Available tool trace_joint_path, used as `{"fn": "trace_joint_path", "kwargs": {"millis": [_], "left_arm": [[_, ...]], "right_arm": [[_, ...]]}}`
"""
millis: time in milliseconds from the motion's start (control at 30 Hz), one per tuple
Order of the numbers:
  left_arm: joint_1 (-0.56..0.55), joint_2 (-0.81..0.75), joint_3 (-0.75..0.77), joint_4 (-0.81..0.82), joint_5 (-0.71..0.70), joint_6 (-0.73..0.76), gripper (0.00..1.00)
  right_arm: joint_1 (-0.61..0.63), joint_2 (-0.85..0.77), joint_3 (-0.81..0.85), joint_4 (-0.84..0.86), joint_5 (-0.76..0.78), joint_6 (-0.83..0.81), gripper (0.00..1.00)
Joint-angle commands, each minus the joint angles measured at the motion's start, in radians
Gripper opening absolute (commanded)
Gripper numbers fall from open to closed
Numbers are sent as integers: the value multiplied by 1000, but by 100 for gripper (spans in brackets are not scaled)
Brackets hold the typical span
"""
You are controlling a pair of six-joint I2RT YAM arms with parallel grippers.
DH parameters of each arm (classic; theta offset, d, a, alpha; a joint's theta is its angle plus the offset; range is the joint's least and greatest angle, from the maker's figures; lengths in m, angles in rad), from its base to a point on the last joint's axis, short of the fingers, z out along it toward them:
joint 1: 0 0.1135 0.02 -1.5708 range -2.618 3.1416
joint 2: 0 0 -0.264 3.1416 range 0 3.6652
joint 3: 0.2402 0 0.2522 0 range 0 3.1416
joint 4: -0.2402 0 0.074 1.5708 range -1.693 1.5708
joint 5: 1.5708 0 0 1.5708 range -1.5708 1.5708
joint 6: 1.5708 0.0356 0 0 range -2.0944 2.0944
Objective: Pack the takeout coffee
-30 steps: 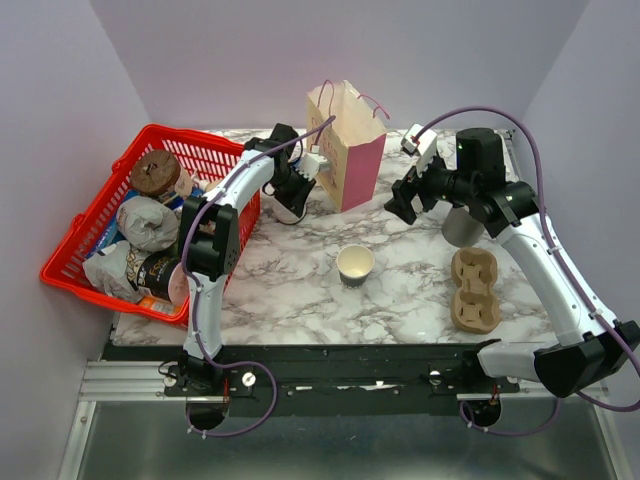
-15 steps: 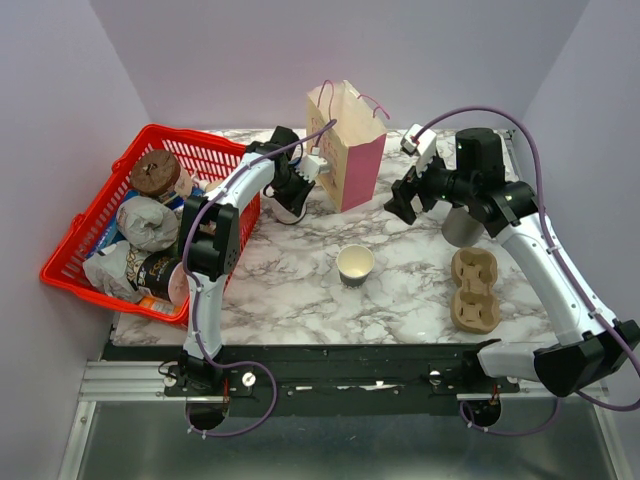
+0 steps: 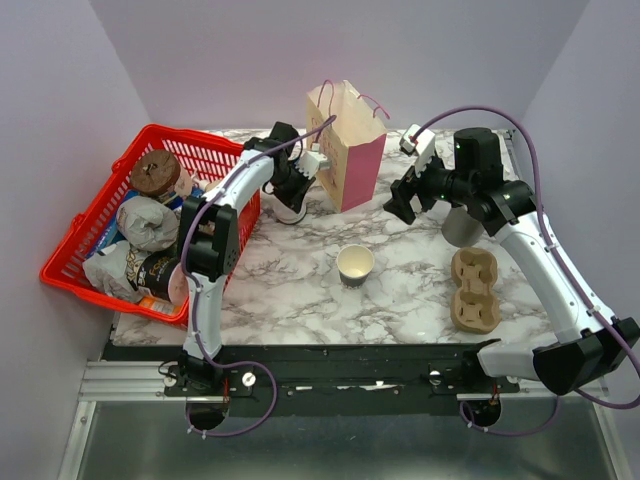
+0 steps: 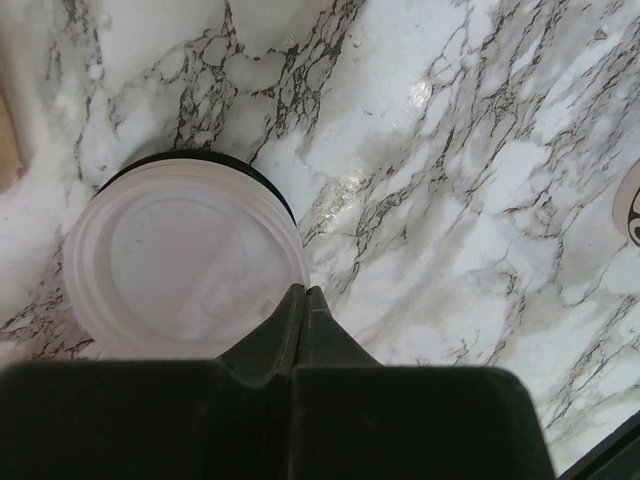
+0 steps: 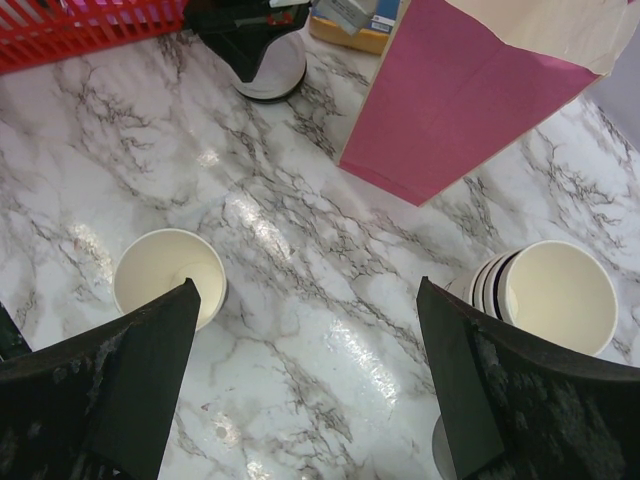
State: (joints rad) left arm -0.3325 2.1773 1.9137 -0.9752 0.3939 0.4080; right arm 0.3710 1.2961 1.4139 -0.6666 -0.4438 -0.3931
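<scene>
Though barely shifted from a second ago, holds left claw [image 4: 305,293] pinched together at white lid [image 4: 180,260]; keeps right claw [image 5: 307,290] spread wide; leaves coffee cup [image 3: 355,264] uncapped, unpacked.

In the top view, bare marble tabletop [image 3: 300,300] is left across the lower middle of the frame, broken only by the open cup [image 3: 355,265] at centre. The left side is closed off by the red basket [image 3: 62,262] and by the left arm [image 3: 212,235], which is stretched from lower left to upper centre. Upper centre is blocked by the upright pink bag [image 3: 352,165], with a white lid [image 3: 288,212] lying just left of its foot. At right, room is narrowed by the pulp carrier [image 3: 473,290]. In the right wrist view, a bare lane is seen between the cup at lower left and the stacked cups [image 5: 545,295] at lower right.
</scene>
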Motion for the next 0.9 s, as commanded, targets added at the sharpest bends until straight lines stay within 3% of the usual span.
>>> {"fn": "trace_joint_path", "kwargs": {"millis": [0,467,600,867], "left_arm": [[15,-117,61,-36,-3,15,0],[15,-249,15,-51,-20,34,0],[13,-257,-115,59,-35,43,36],[-2,-159,-131,148,-38,20,40]], "right_arm": [[-4,3,3,15,-24,3,98],[-4,14,19,15,-38,3,98],[-4,8,7,15,-56,10,98],[-4,-21,-13,15,-41,11,98]]}}
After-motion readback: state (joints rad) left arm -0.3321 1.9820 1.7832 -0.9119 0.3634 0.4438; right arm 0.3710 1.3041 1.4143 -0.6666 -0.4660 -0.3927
